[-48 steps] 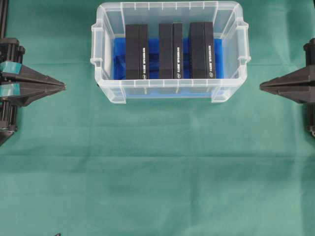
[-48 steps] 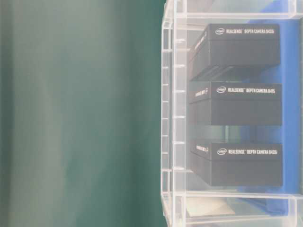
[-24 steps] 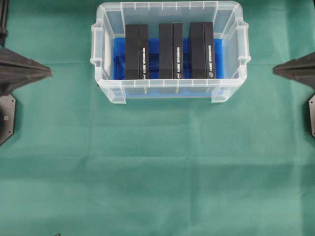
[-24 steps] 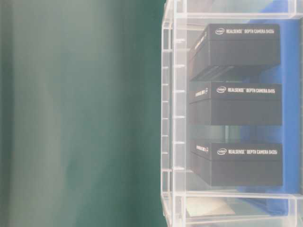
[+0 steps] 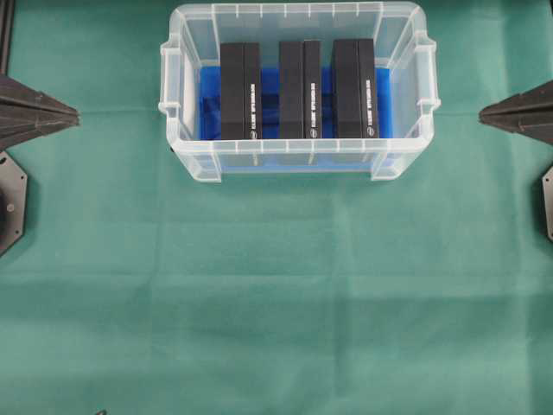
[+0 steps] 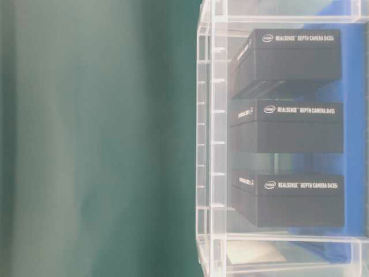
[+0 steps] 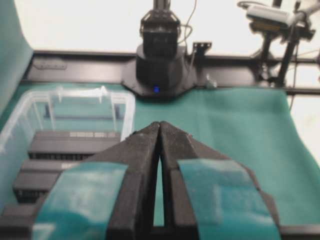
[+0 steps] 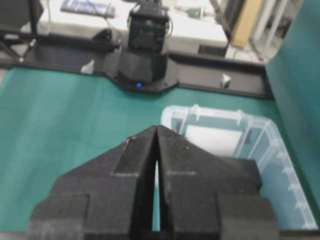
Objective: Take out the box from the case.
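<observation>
We see only the pointed tips of the left gripper [image 5: 76, 114] and right gripper [image 5: 482, 113]; the overhead frame's edges cut off both arms. The table-level view crops the case [image 6: 203, 144], and the boxes' [image 5: 241, 91] small print is unreadable overhead.

On the table cloth [image 5: 276, 303], the case [image 5: 186, 151] is set toward twelve o'clock. Three boxes are held inside it, side by side — the left box [image 5: 239, 91], the middle box [image 5: 299, 89], the right box [image 5: 355, 88]. The left gripper [image 5: 76, 115] is placed at nine o'clock, the right gripper [image 5: 482, 113] at three — both well apart from the case.
</observation>
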`<action>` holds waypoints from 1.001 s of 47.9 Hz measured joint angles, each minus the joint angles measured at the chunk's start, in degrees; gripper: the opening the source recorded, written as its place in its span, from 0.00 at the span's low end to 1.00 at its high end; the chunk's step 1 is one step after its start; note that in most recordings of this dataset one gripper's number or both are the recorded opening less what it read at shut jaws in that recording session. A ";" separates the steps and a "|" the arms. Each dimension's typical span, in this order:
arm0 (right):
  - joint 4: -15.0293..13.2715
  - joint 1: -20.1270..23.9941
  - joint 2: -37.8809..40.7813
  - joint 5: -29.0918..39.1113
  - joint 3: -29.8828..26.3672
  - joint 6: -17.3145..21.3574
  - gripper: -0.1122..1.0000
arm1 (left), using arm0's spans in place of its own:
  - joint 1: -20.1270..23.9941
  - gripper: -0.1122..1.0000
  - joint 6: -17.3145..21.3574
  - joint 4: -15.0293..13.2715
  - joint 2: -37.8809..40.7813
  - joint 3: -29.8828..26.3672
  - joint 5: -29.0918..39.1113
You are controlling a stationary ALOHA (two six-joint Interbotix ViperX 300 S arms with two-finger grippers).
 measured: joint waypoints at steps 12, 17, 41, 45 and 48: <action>0.00 0.00 1.41 18.11 -5.54 6.06 0.10 | -0.09 0.11 -6.59 0.00 2.02 -6.50 21.36; -0.35 0.00 3.16 27.69 -7.82 9.23 0.10 | -0.35 0.11 -8.96 0.09 3.69 -9.49 30.50; -2.99 0.00 15.03 67.41 -16.08 14.59 0.10 | -1.14 0.11 -15.03 0.09 9.76 -15.47 59.50; -3.08 0.00 15.21 68.03 -16.17 14.59 0.10 | -1.14 0.11 -16.08 0.09 10.11 -15.47 60.29; -3.16 0.00 15.12 68.12 -16.17 14.59 0.10 | -1.14 0.11 -16.79 0.00 10.20 -15.47 60.64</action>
